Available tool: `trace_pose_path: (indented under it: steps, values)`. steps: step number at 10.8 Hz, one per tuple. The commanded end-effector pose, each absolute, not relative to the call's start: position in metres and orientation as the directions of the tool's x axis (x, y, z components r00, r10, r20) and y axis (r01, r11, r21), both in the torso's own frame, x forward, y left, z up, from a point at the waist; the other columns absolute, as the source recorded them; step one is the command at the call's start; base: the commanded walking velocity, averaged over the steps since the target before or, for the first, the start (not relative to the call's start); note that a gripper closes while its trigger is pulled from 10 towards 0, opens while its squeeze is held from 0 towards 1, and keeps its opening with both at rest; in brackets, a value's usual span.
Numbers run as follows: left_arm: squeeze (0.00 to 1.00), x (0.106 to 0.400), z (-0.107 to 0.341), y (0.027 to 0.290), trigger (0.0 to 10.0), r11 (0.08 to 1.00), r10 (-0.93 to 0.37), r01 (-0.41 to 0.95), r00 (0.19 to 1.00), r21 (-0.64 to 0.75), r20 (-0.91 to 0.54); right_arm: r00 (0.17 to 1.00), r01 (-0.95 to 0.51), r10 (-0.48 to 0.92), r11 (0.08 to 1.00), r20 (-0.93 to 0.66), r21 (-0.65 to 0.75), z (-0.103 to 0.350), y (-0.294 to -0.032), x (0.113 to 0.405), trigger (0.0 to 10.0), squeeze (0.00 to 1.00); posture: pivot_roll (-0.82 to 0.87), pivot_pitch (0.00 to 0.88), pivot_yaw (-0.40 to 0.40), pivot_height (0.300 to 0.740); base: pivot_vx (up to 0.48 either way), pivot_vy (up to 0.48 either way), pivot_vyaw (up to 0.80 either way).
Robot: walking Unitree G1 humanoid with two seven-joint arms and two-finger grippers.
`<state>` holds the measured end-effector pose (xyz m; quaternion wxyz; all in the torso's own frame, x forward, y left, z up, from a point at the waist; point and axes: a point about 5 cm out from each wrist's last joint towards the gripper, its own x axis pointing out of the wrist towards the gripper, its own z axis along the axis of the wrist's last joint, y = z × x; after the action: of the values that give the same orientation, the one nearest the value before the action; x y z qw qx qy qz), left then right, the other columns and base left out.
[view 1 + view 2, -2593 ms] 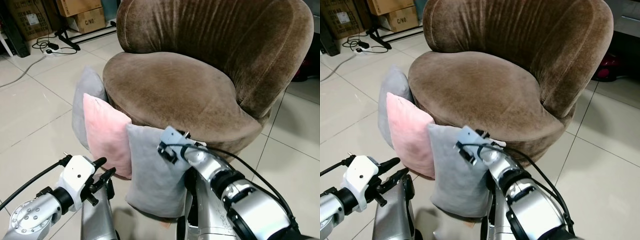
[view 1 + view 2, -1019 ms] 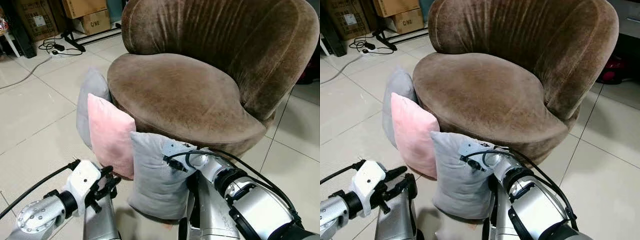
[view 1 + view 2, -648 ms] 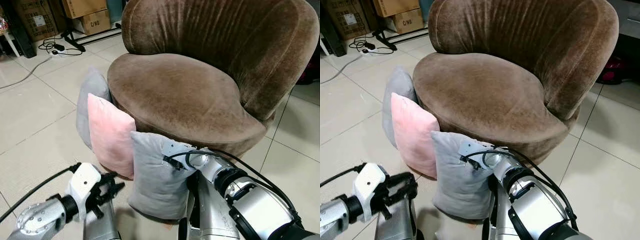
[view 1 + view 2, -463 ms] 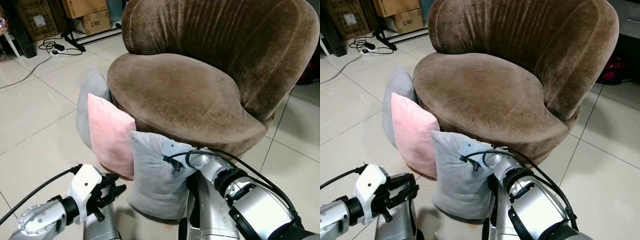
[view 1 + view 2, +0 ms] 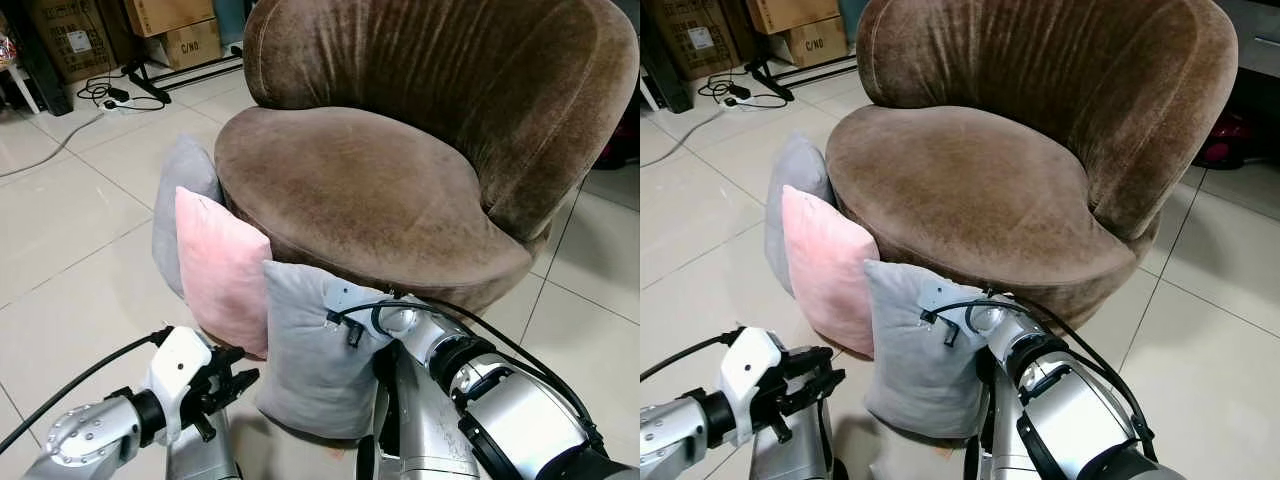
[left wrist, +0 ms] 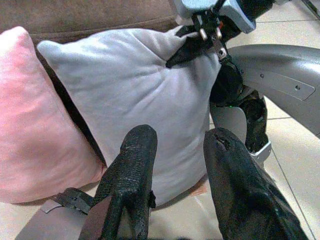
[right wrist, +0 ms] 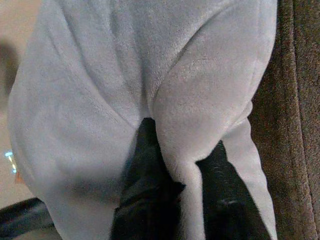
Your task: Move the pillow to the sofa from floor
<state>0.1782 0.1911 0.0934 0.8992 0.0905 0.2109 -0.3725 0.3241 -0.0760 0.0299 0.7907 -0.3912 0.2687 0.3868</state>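
Observation:
Three pillows lean on the front of the brown sofa chair [image 5: 370, 190], standing on the tile floor. The nearest is a grey pillow [image 5: 305, 355], beside it a pink pillow [image 5: 222, 268], and behind that another grey pillow [image 5: 182, 190]. My right gripper [image 7: 182, 167] is shut on a pinched fold at the nearest grey pillow's top edge, close to the chair's front. My left gripper [image 6: 177, 137] is open, low at that pillow's left side, a short gap from its face; the head views place the left gripper [image 5: 235, 378] just below the pink pillow.
Cardboard boxes [image 5: 170, 28] and cables [image 5: 112, 92] lie on the floor at the back left. My own silver legs [image 5: 200, 455] stand right under the grippers. Open tile floor [image 5: 70, 240] spreads to the left of the pillows.
The right gripper has come down onto the grey pillow's top edge and stayed there. The left gripper has edged right, closer to that pillow.

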Motion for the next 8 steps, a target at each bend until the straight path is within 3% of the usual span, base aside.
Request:
trace_pose_path:
  steps: [1, 8]
  values:
    - [0.0, 0.181, 0.094, 0.189, 10.0, 0.699, -0.634, 0.715, 0.634, 0.021, -0.443, 0.546, -0.821, 0.39, 0.424, -0.742, -0.382, 0.021, -0.084, 0.318, 0.0, 0.0, -0.06, 0.0, -0.017, 0.396, 0.0, 0.0, 0.0]
    - [0.0, 0.194, 0.09, 0.185, 10.0, 0.711, -0.626, 0.702, 0.664, 0.052, -0.409, 0.581, -0.801, 0.482, 0.483, -0.656, -0.355, 0.025, -0.082, 0.317, 0.0, 0.0, -0.07, 0.0, -0.006, 0.396, 0.0, 0.0, 0.0]
